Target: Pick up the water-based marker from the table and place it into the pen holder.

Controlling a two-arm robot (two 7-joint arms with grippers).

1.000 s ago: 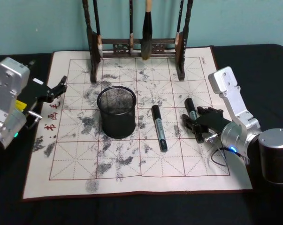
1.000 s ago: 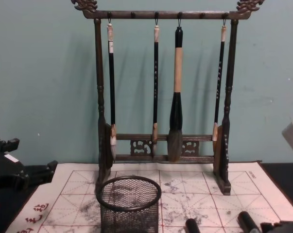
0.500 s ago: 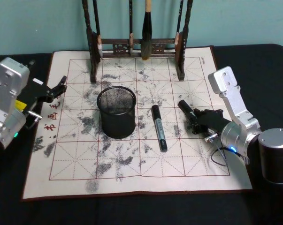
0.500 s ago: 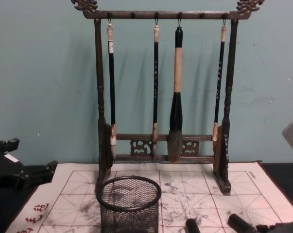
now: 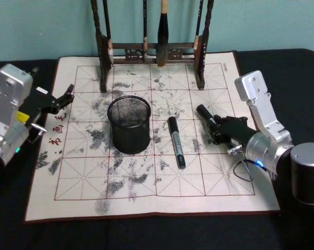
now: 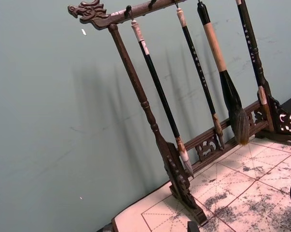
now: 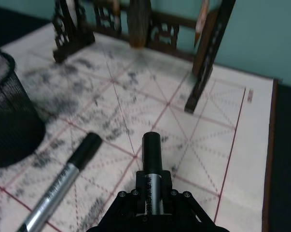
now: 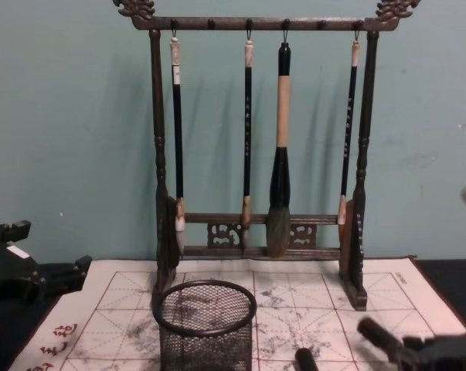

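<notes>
Right end effector (image 5: pixel 218 131) clamps marker (image 5: pixel 204 114); capped end juts out front.

Between the right gripper (image 5: pixel 215 129), clamped on the tilted water-based marker (image 5: pixel 203 113), and the pen holder (image 5: pixel 129 125), 1 other marker (image 5: pixel 176 141) lies flat on the mat (image 5: pixel 84 182). The air above it is open, and the holder's mouth is uncovered. The brush rack (image 5: pixel 151 51) with 4 hanging brushes (image 8: pixel 248 131) stands just behind. The left gripper (image 5: pixel 60 99) sits at the mat's left edge, well apart.
</notes>
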